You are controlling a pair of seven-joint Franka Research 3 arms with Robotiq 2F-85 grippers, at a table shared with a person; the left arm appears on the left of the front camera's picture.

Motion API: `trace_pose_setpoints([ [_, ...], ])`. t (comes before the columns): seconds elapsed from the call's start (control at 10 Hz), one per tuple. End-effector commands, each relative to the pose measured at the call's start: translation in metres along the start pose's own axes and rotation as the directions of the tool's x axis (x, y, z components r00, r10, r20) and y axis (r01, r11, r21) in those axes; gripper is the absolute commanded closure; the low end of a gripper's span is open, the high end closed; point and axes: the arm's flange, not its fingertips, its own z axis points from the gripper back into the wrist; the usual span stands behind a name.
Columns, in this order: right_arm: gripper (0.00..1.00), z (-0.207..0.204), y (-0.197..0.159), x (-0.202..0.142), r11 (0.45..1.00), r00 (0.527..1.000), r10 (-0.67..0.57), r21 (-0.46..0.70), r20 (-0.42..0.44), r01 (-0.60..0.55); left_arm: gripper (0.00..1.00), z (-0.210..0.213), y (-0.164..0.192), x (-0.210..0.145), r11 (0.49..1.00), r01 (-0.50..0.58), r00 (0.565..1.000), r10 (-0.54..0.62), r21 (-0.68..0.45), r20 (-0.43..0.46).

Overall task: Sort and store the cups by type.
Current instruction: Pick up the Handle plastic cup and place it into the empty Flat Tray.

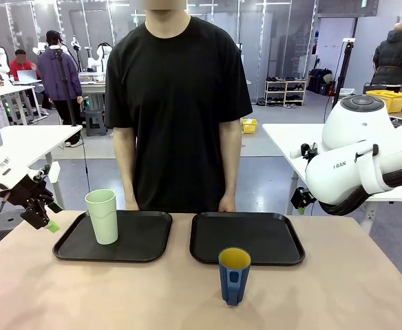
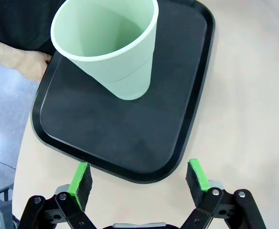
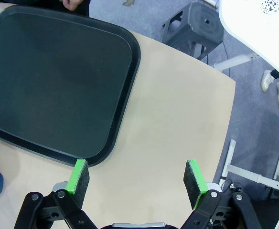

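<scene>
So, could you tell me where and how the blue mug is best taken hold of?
I'd probably grip the blue mug across its body just below the rim, coming from above: it stands upright on the table, open-topped, with its handle facing the robot.

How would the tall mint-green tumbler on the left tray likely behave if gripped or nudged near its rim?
The tumbler looks empty and thin-walled, so probably light, and it may flex when squeezed. It stands tall on a narrower base, so a nudge near the rim would likely tip it. Its smooth tapered wall might slip.
</scene>
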Motion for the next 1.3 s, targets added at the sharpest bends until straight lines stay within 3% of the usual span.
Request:
trace_pose_setpoints([
  [0.0, 0.0, -0.0004, 0.0002, -0.0011, 1.0, 1.0, 0.002, 0.0, 0.008, -0.002, 0.0, -0.0003, 0.0033, -0.0018, 1.0, 0.019, 0.999, -0.019, -0.009, 0.037],
  [1.2, 0.0, -0.0004, 0.0002, -0.0011, 1.0, 1.0, 0.002, 0.0, 0.008, -0.002, 0.0, -0.0003, 0.0033, -0.0018, 1.0, 0.019, 0.999, -0.019, -0.009, 0.037],
])
